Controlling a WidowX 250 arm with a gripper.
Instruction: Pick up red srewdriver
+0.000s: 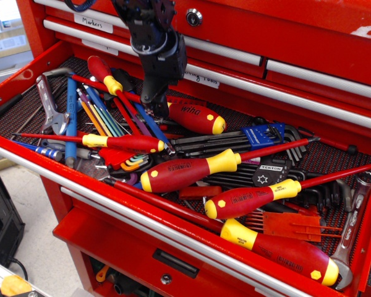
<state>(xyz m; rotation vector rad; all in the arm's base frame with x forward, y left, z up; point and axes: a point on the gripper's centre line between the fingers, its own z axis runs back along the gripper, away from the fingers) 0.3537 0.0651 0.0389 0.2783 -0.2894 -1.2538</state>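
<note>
The red screwdriver (195, 117), fat-handled with black "wiha" lettering and a yellow butt cap, lies in the open red tool drawer (25, 154) toward the back left of centre. Its thin red shaft (89, 82) runs up and left. My gripper (156, 106) has come down onto the collar end of its handle and hides the yellow collar. The fingers stand on either side of the handle there. Whether they are closed on it cannot be told.
Other fat red-and-yellow screwdrivers (185, 172) (247, 199) (278, 250) lie in front. A slim red one (123, 142) and coloured hex keys (99, 117) lie at the left, next to a wrench (49, 105). Blue-holder hex keys (263, 134) sit at the right. Closed drawer fronts (284, 43) rise behind.
</note>
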